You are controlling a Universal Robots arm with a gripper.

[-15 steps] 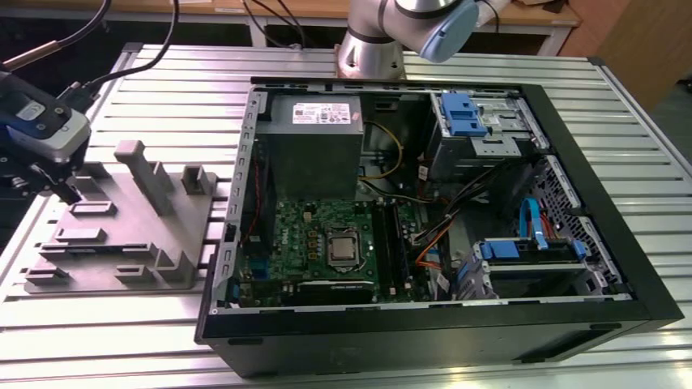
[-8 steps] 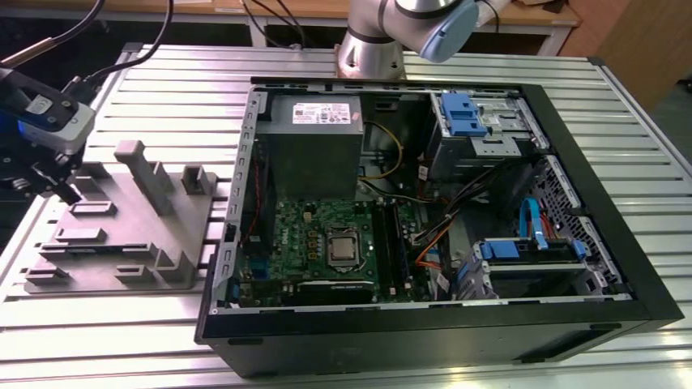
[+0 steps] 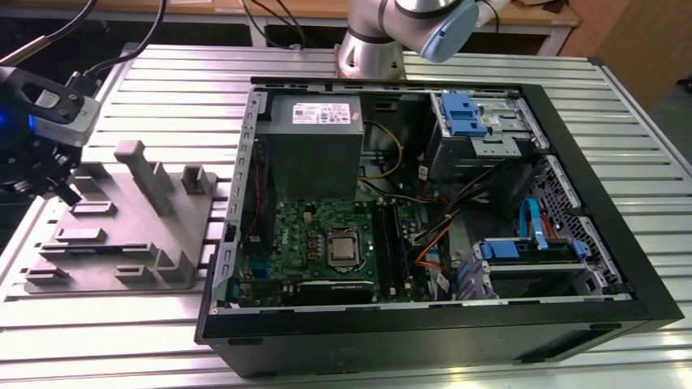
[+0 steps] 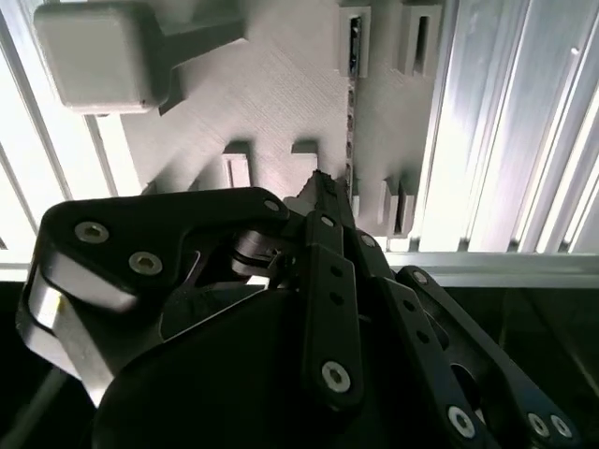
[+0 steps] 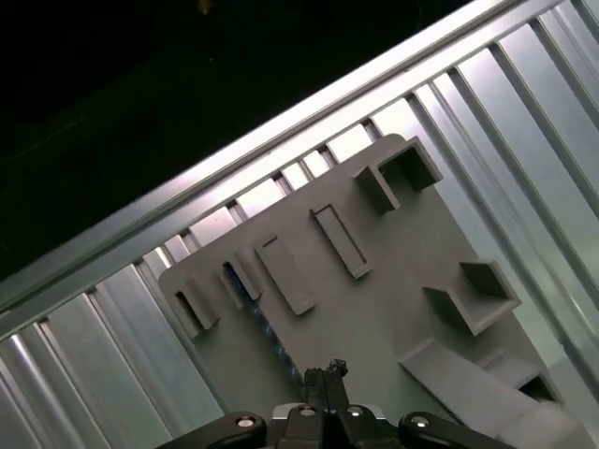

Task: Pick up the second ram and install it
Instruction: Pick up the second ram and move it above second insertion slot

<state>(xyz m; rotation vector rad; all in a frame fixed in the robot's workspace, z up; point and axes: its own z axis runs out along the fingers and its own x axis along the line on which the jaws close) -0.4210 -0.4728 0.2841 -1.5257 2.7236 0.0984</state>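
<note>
The second ram [image 4: 351, 103] stands on its edge in a slot of the grey holder plate [image 3: 119, 235], which lies on the slatted table at the exterior view's left. In the first wrist view the second ram [image 5: 245, 285] is a thin dark-green line along the holder plate [image 5: 393, 309]. My gripper [image 3: 52, 185] hangs over the plate's far-left side. Its fingertips [image 4: 323, 187] meet in one narrow point just beside the ram's near end, and nothing shows between them. Whether they touch the stick I cannot tell.
An open black computer case [image 3: 605, 243] fills the exterior view's right half, with a grey power supply [image 3: 313, 130], a green motherboard [image 3: 319, 239] and blue drive brackets [image 3: 459, 113]. One tall post rises from the holder plate. Cables [image 3: 76, 32] run to my wrist.
</note>
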